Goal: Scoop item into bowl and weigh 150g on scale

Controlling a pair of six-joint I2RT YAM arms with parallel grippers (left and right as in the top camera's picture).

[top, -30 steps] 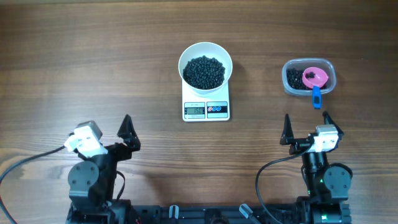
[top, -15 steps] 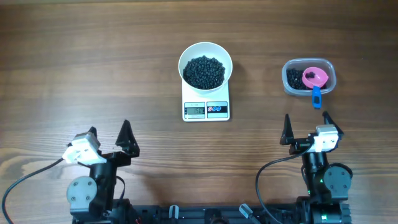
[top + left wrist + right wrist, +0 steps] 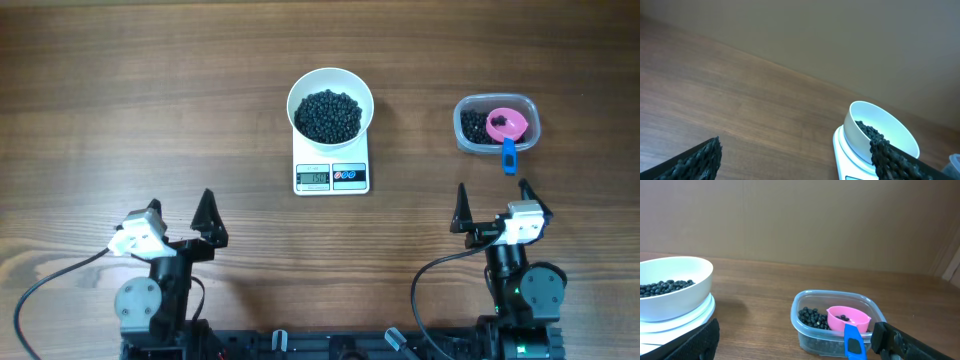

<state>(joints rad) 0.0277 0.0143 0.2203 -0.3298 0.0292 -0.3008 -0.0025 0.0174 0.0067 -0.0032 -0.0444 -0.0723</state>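
Bowl [image 3: 330,82] of beans [image 3: 329,115] is seated on the scale [image 3: 331,165].
Left gripper [image 3: 178,215] and right gripper [image 3: 492,200] are spread open, empty; the display [image 3: 315,178] is unreadable.

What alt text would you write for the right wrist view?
A clear tub holding black beans and a pink scoop with a blue handle sits centre-right on a wooden table. At left, a white bowl of beans stands on a white scale; the right gripper is open and empty.

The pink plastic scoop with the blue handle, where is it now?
Overhead, the pink scoop rests in the clear plastic tub holding black beans, on the right side, right of the round white bowl on the white scale.
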